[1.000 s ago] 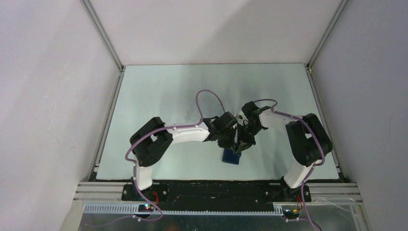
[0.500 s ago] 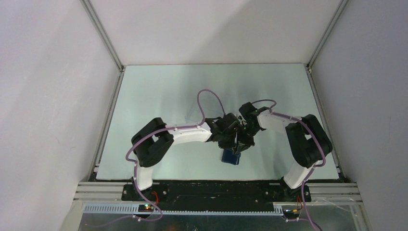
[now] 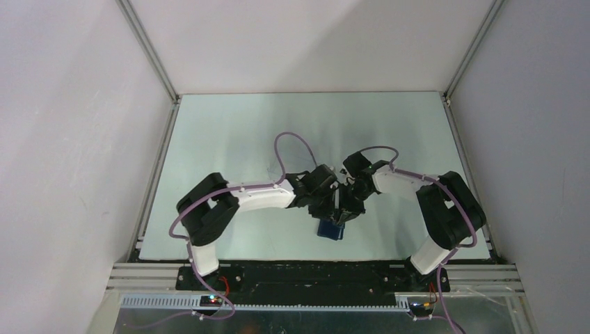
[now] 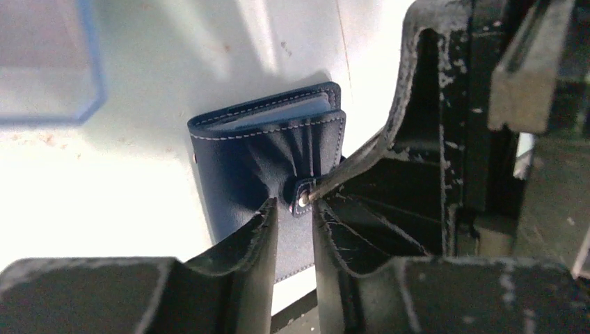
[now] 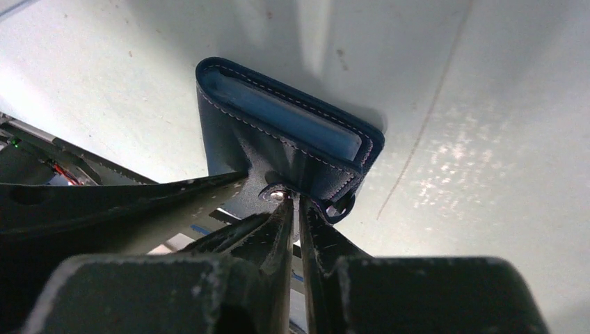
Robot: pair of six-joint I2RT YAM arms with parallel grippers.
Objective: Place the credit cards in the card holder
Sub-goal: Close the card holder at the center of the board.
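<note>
The card holder (image 3: 329,229), a dark navy folded wallet, sits near the table's front edge, and both grippers meet on it. In the left wrist view my left gripper (image 4: 293,205) is opening at the card holder's (image 4: 240,153) puckered cover beside its snap tab (image 4: 303,195). In the right wrist view my right gripper (image 5: 293,203) is shut on the tab side of the card holder (image 5: 236,136), whose lighter blue inner face shows at the fold. A pale see-through container with a blue edge lies on the table beyond the holder. The credit cards are out of view.
The pale table (image 3: 229,132) is walled by white panels at the left, back and right. The metal frame rail (image 3: 313,268) with the arm bases runs just in front of the holder. The two wrists (image 3: 337,191) are close together.
The left arm's elbow has swung left and down, and both grippers with the card holder have shifted slightly left. Both stay on the holder.
</note>
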